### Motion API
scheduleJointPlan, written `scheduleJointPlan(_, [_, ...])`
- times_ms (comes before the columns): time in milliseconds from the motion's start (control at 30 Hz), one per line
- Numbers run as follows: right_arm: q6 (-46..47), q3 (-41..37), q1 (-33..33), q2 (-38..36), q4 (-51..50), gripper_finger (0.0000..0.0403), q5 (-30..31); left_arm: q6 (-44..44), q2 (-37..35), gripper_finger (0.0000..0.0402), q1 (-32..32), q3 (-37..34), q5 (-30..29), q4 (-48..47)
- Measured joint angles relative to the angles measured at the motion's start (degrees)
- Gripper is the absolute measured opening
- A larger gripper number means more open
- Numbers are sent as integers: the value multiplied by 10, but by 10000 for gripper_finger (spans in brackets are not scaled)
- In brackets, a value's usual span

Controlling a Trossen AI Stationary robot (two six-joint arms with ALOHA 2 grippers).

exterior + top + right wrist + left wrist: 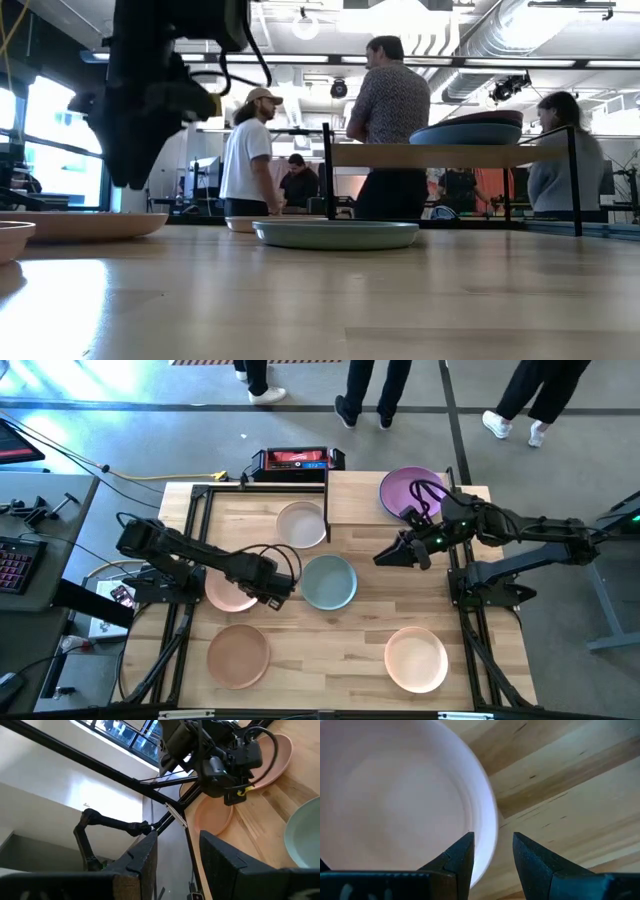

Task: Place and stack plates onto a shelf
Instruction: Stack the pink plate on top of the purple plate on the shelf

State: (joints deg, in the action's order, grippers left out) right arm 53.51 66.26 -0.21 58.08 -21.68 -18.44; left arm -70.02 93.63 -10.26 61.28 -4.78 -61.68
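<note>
Here the left gripper [492, 852], open, straddles the pink plate [395, 795] rim.

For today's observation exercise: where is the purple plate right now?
In the high view, the purple plate sits on the shelf at the table's far right, just behind the right gripper.

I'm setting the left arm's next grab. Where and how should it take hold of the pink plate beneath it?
Grip the pink plate by its low raised rim, coming from above at the edge nearest the sage green plate. The left gripper is open, its fingers already straddling that rim; the flat plate offers no other hold.
</note>
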Motion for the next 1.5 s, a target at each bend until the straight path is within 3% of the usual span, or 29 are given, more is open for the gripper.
scheduleJointPlan(767, [-13,0,0,0,-3,128,-16,-3,108,120,1,0,13,21])
scheduleJointPlan(900, [-21,0,0,0,-3,128,-17,13,108,98,1,0,20,24])
scheduleJointPlan(1133, [-26,0,0,0,-3,128,-17,69,108,14,1,1,42,21])
scheduleJointPlan(1500, [-36,0,0,0,-3,128,-17,178,108,4,-18,41,55,-43])
